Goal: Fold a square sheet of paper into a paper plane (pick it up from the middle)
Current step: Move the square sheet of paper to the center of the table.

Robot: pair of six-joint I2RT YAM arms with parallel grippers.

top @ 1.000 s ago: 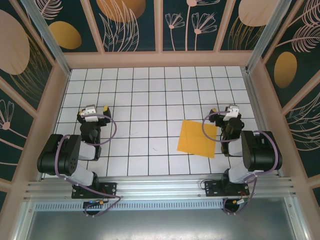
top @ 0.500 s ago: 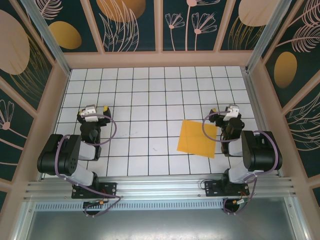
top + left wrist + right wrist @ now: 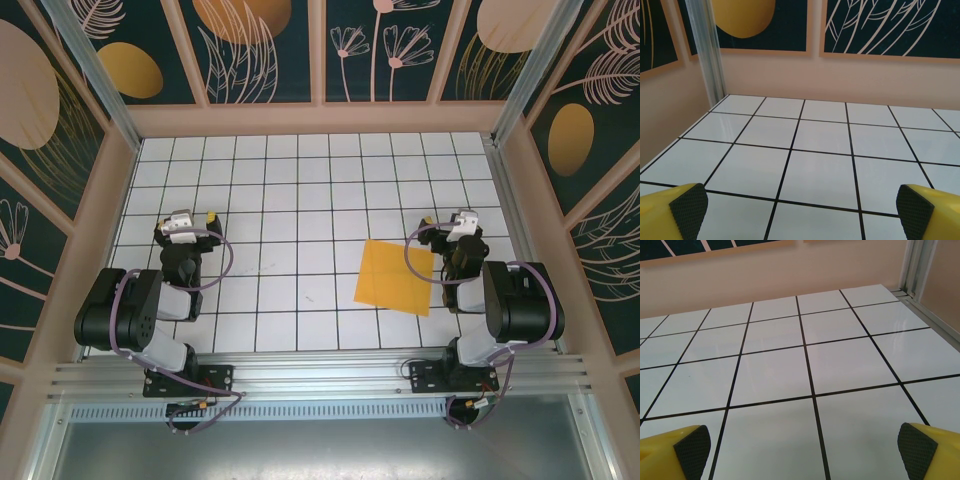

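Observation:
The square sheet of paper (image 3: 395,278), orange-yellow, lies flat and unfolded on the white tiled floor, right of the middle and close to the near edge. My right gripper (image 3: 448,220) stands just beyond the sheet's far right corner, open, with only bare tiles between its yellow fingers (image 3: 687,447). My left gripper (image 3: 187,218) is far to the left of the sheet, open too, its black pads (image 3: 915,210) wide apart over bare tiles. Both grippers point toward the back wall. The paper plane is out of view.
Walls with dark leaf panels enclose the tiled floor (image 3: 300,190) on three sides. An aluminium post (image 3: 707,50) stands in the far left corner and another (image 3: 915,265) in the far right. Both arm bases sit on the near rail (image 3: 320,375).

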